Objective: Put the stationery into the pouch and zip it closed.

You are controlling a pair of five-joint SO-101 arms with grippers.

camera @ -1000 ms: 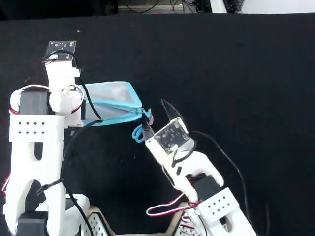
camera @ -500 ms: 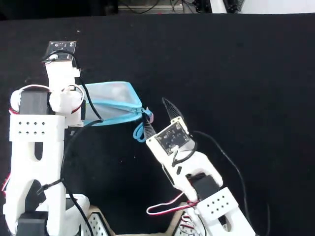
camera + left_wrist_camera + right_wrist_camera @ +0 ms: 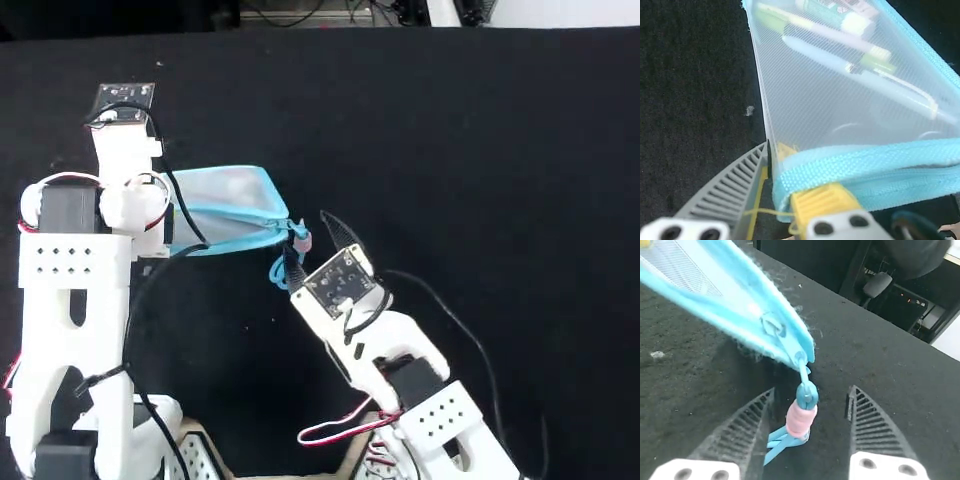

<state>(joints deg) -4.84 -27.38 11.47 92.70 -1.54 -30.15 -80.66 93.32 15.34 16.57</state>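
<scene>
Right end effector [image 3: 811,390] nearer mesh pouch [image 3: 228,198]

The pouch [image 3: 840,100] is translucent, finely meshed plastic, and its zip band [image 3: 865,167] is woven cloth. The pink bead [image 3: 801,421] looks smooth. The right claw [image 3: 811,389] is matt, ribbed grey plastic. The black surface [image 3: 700,375] is fuzzy cloth.

Black cloth-covered bench [image 3: 500,150], matte, slightly fuzzy. Pale lint speck [image 3: 749,110] on cloth. Past far edge: tangled cables [image 3: 330,12]. White surface [image 3: 560,12] beyond far right corner.
</scene>
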